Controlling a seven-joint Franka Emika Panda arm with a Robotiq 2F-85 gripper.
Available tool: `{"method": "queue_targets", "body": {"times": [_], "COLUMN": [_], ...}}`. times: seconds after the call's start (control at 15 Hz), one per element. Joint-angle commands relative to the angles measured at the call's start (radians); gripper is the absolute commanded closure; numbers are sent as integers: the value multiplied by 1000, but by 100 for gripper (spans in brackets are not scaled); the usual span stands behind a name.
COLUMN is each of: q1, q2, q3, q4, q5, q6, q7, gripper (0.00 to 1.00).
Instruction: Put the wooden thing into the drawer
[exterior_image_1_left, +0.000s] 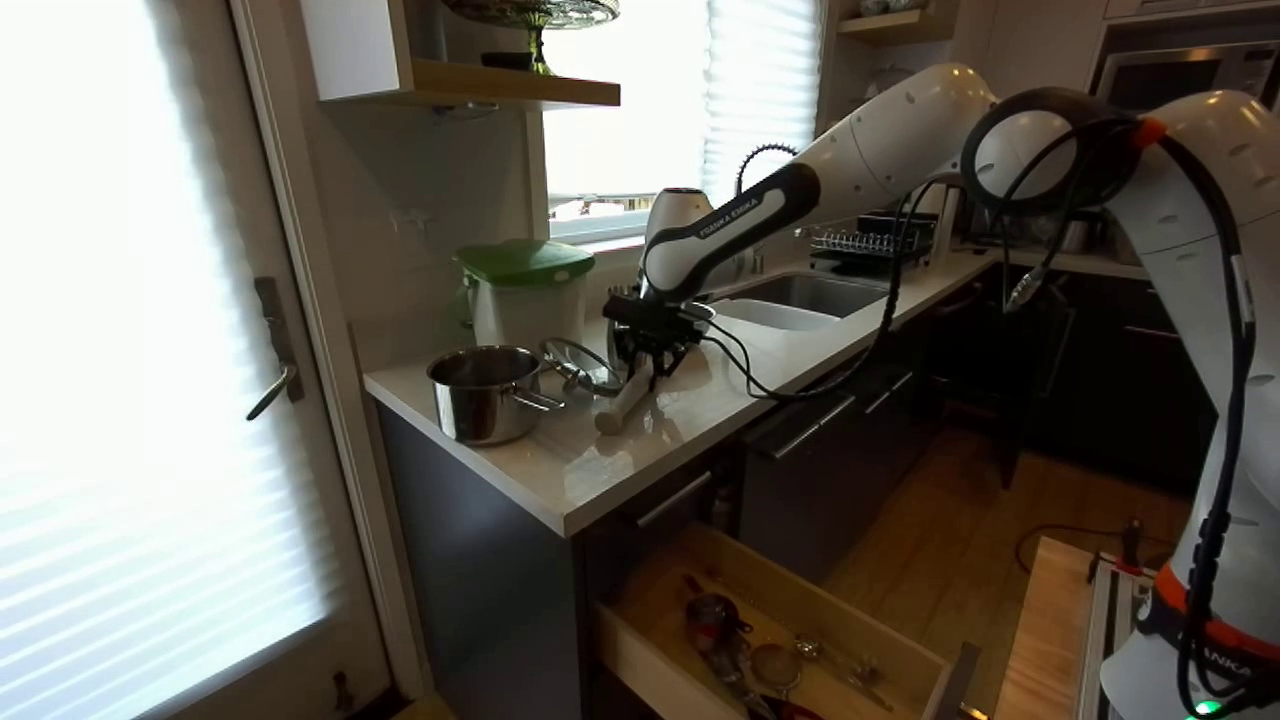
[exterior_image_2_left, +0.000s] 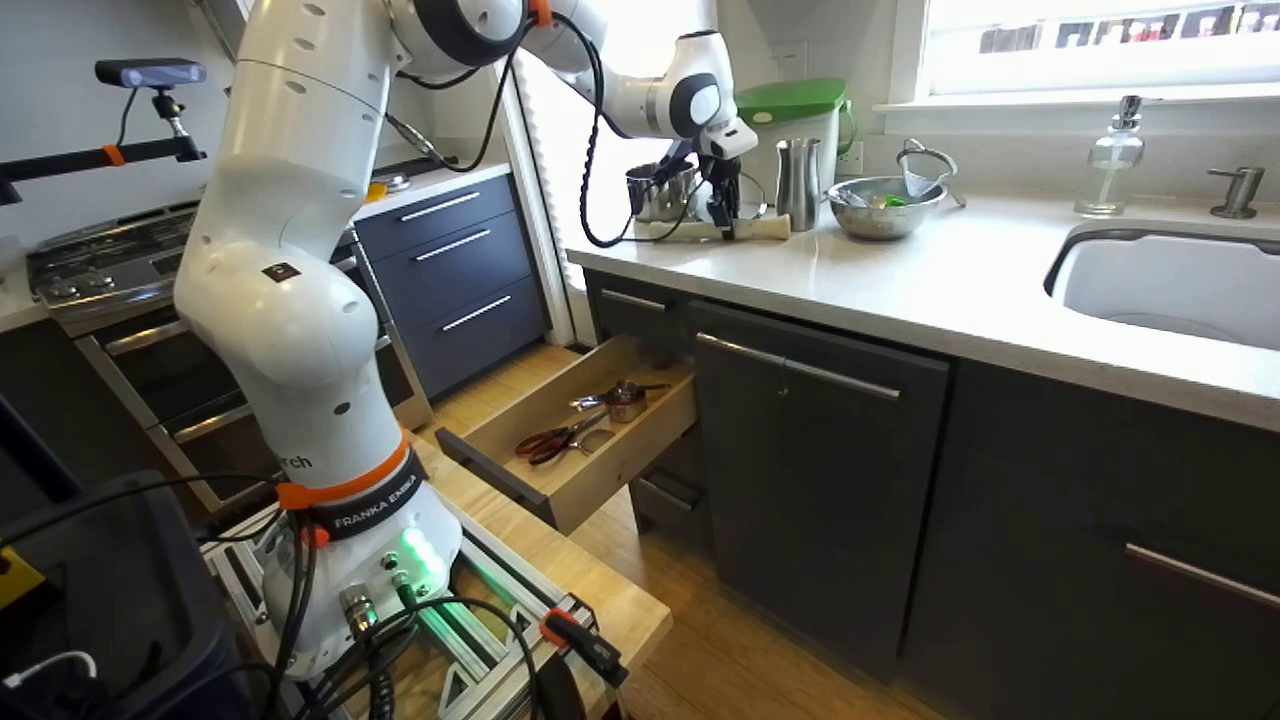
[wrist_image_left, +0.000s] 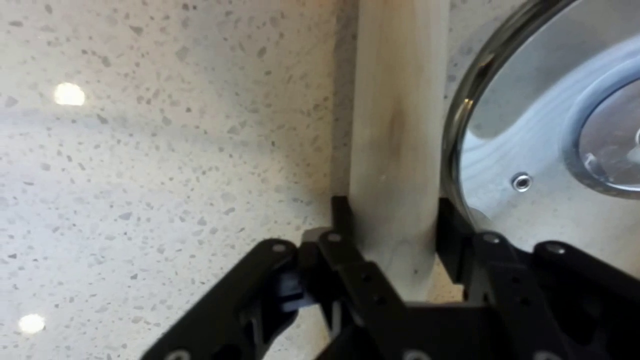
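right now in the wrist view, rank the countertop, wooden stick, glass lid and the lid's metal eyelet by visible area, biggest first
1. Countertop
2. Glass lid
3. Wooden stick
4. Metal eyelet
The lid and stick both run out of frame, so their full sizes are unsure.

Wooden thing (wrist_image_left: 398, 145) and lid (wrist_image_left: 540, 107) partly outside wrist view.

Glossy white arm (exterior_image_2_left: 270, 230) with rounded joints (exterior_image_2_left: 290, 340), thick black cable (exterior_image_1_left: 1243, 340), orange band (exterior_image_2_left: 360, 485) above black FRANKA EMIKA strip (exterior_image_2_left: 375, 505), green-lit base (exterior_image_2_left: 340, 560), black hand (wrist_image_left: 395, 215) with small round screws (wrist_image_left: 278, 247)
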Motion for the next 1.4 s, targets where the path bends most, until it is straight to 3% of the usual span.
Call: {"method": "queue_targets", "body": {"times": [0.0,0.33,0.6,0.93,1.33], "q1": [14,7,3,31,41], "q2": [-5,-126,-250,-482,-715], "q3": [-16,14,43,32,89], "q4": [20,-96,-220,-475,-771], "q5": [31,65,156,129,287], "q6": [-40,0,-54,-52,-44], "q7": [-22,-95,-158,-137,-178], "gripper": [81,81,81,81,81]}}
